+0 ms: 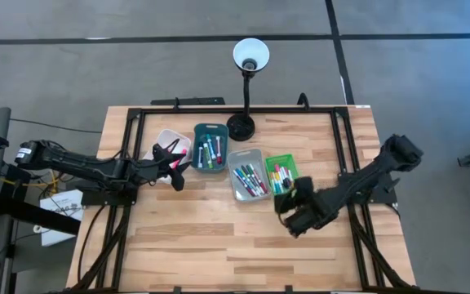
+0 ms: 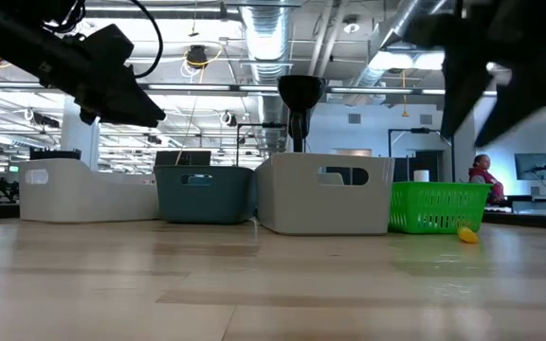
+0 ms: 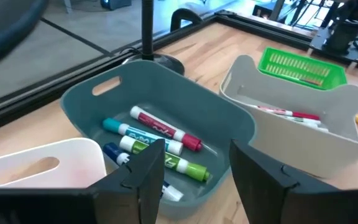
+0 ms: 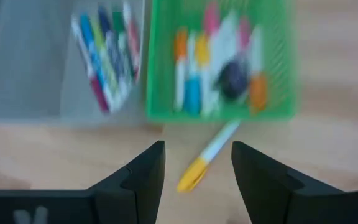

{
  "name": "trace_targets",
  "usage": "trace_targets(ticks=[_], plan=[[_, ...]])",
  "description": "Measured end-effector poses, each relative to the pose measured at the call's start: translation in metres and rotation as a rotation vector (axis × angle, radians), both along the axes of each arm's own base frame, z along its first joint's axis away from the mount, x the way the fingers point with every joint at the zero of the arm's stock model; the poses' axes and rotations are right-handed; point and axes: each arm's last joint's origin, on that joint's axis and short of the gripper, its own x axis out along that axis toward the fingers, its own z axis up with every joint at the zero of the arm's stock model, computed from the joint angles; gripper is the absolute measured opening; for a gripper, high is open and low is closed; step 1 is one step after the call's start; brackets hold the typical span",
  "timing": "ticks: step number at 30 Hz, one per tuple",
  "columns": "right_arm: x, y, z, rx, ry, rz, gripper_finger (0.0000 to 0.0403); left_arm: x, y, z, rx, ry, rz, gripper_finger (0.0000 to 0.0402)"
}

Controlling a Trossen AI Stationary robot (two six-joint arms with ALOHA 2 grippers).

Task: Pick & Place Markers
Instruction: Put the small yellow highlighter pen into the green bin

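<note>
Four trays (image 1: 246, 173) and the lamp (image 1: 241, 126) crowded the table's (image 1: 219, 245) far half, while the near half lay open for passage.

Desk lamp (image 1: 249, 61) behind four bins; a person (image 2: 482, 174), apparently seated, beyond.

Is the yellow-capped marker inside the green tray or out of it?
Out. The yellow-capped marker lies on the wooden table beside the green tray, just ahead of the open right hand.
</note>
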Motion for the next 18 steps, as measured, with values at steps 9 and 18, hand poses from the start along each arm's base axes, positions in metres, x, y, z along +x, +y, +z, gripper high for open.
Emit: trace_targets(ticks=[9, 18], plan=[[0.011, 0.005, -0.046, 0.067, -0.014, -0.021, 0.0175, 0.0, 0.0, 0.001, -0.001, -0.01, 0.0, 0.0175], [0.018, 0.01, -0.079, 0.111, 0.098, -0.094, 0.0175, 0.001, 0.0, 0.001, -0.003, -0.018, 0.0, 0.0175]])
